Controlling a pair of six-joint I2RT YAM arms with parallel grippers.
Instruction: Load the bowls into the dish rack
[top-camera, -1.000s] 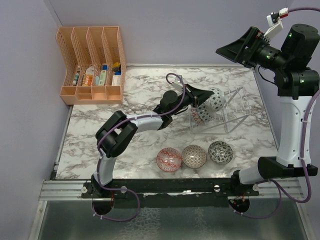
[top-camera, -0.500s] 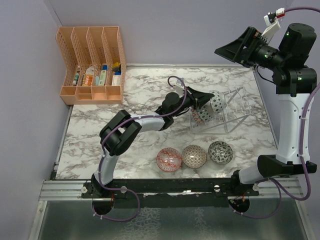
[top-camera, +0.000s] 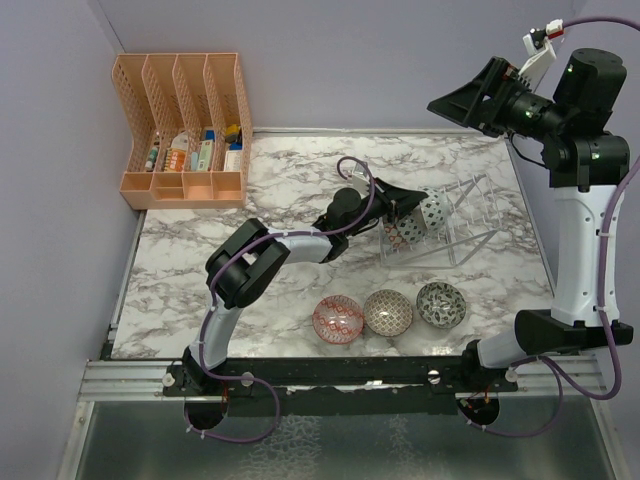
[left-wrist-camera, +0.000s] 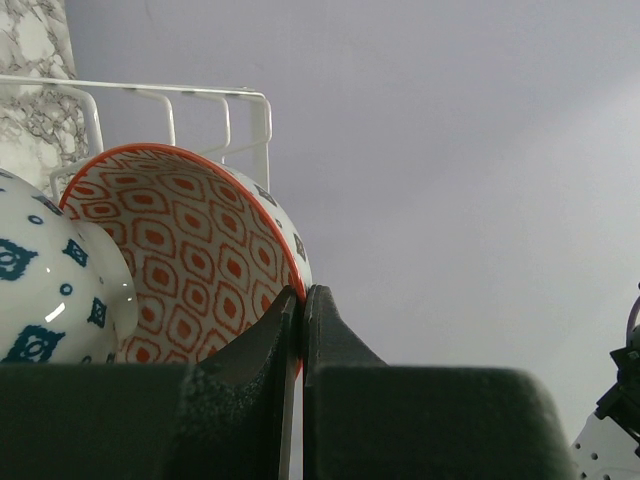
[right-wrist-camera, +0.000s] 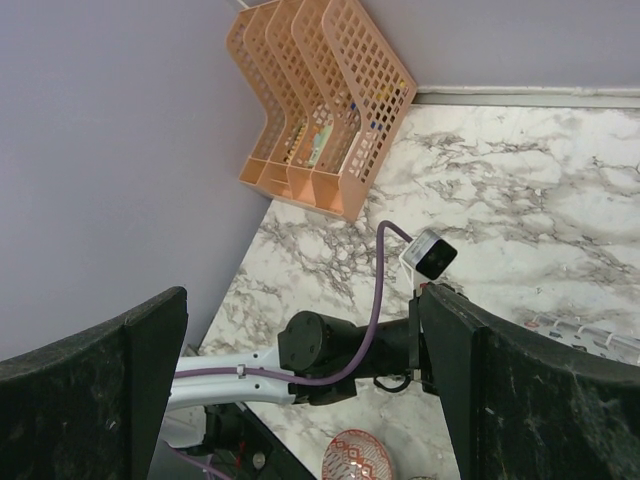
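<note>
The left gripper (left-wrist-camera: 303, 296) is pinched narrow on the rim of a red bowl (left-wrist-camera: 190, 250), one finger inside and one outside. The bowl stands on edge just ahead of the fingers, at the rack (left-wrist-camera: 180, 92). A blue bowl (left-wrist-camera: 45, 290) sits just left of the fingers, overlapping the red one. I cannot tell whether the two touch.

The main risk is letting go too soon. The wrist view does not show whether the red bowl's lower edge is seated between prongs. If it is not, the bowl could roll or flop flat when the fingers open. The grip on the rim is thin, so the bowl could also swivel in the fingers if it catches on a wire.

Pushing further could knock the blue bowl out of its slot, or shove the light rack away from the hand. Pulling back at an angle could hook the rim and drag the bowl out.

The right gripper (right-wrist-camera: 303, 300) hangs high, spread wide and empty. Three more bowls, red (top-camera: 338, 318), brown (top-camera: 388, 312) and dark (top-camera: 441, 304), lie on the table well behind the left gripper, toward the arm bases
</note>
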